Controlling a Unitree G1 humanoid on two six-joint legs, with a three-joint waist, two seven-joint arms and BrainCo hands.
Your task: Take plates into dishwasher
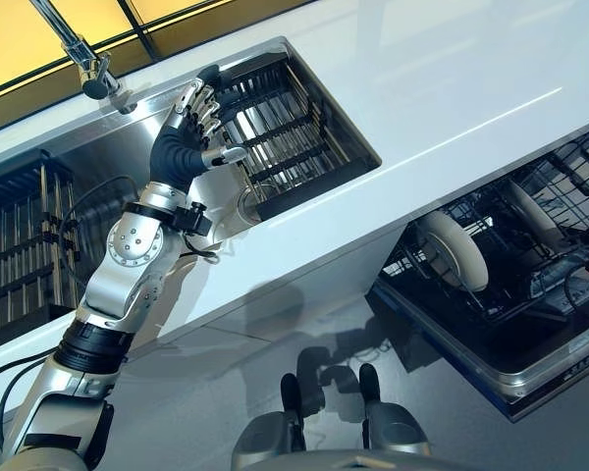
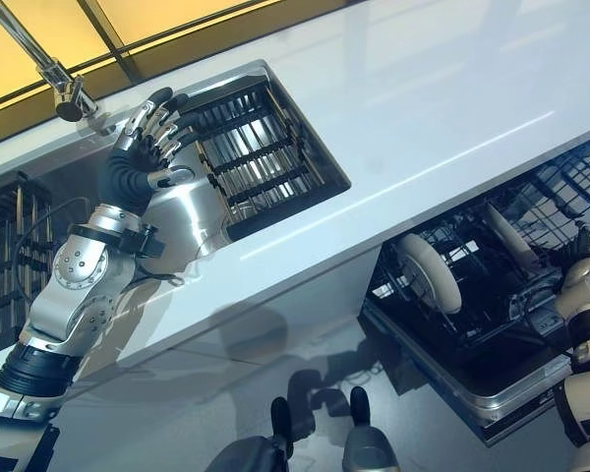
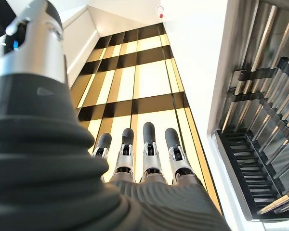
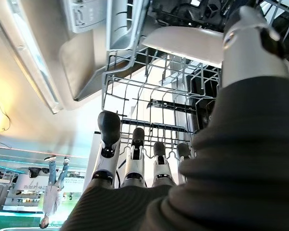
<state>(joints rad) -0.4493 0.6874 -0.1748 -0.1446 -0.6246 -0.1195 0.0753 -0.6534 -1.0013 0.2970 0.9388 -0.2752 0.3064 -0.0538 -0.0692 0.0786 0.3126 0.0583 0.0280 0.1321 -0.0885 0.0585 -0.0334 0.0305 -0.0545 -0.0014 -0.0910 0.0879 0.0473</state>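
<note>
Two white plates [image 1: 456, 250] [image 1: 535, 216] stand on edge in the pulled-out lower rack of the open dishwasher [image 1: 530, 324], at the lower right under the counter. My right hand [image 4: 132, 159] is at that rack by the right edge of the eye views. Its fingers are straight and hold nothing, and a white plate [image 4: 183, 43] and the wire rack [image 4: 135, 96] show just past them. My left hand [image 1: 198, 113] is raised over the sink beside the metal drying rack [image 1: 285, 128], open and empty. I see no plate in that rack.
A white counter [image 1: 452, 88] runs across the scene above the dishwasher. A faucet [image 1: 88, 59] stands behind the sink. A second metal rack [image 1: 20, 245] fills the sink's left basin. The dishwasher door [image 2: 472, 393] juts out low over the floor.
</note>
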